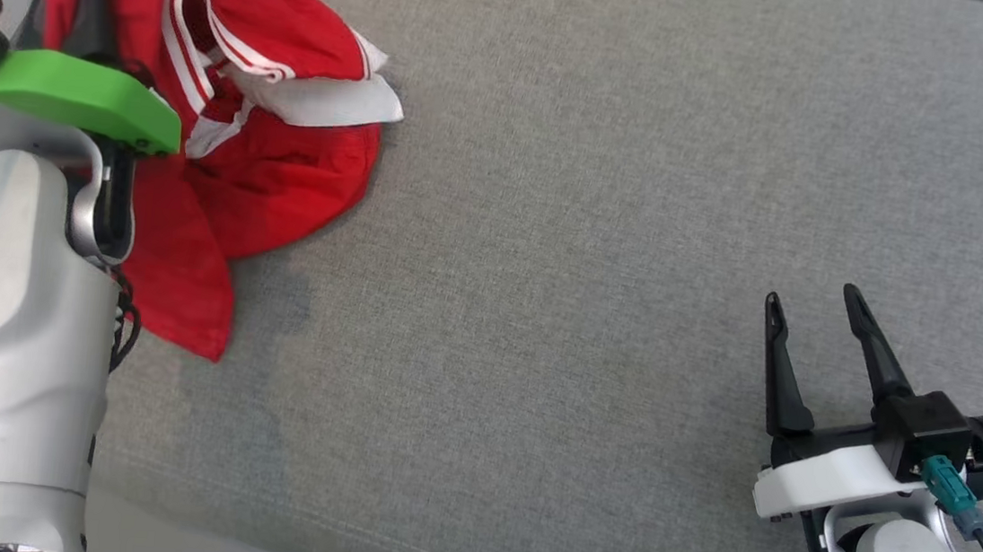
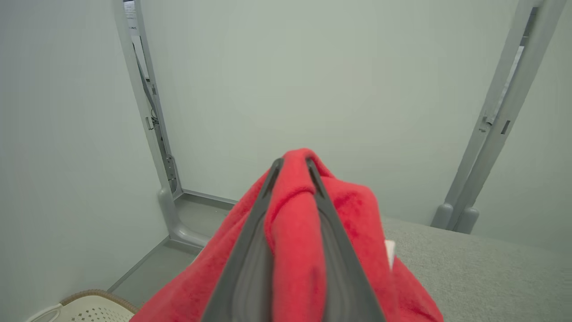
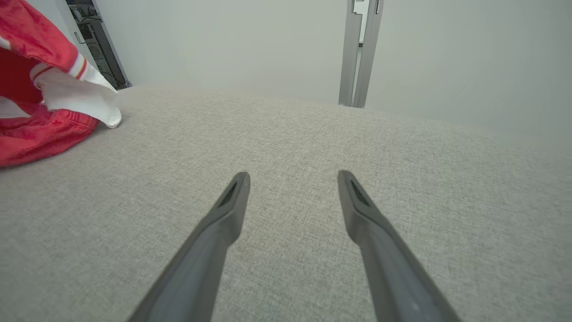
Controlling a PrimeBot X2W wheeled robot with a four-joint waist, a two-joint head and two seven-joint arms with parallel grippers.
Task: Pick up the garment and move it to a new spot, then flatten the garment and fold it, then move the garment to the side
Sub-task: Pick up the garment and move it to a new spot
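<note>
Limp garment (image 1: 285, 175), pinched at a fold
My left claw (image 2: 292, 163) clamped a bunched ridge of the seemingly soft, light cloth; my right claw (image 1: 813, 294) stood wide, empty.

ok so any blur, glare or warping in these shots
Head view: even light, no glare, faint shadow by the garment. Left wrist view: left fingers soft up close, posts splay outward, wide-angle warp. Right wrist view: right fingers blur toward the bottom edge.

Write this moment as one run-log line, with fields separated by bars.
stage: pick-up | left gripper: shut on red garment | right gripper: open, empty, above grey surface | garment: crumpled, at robot's left
</note>
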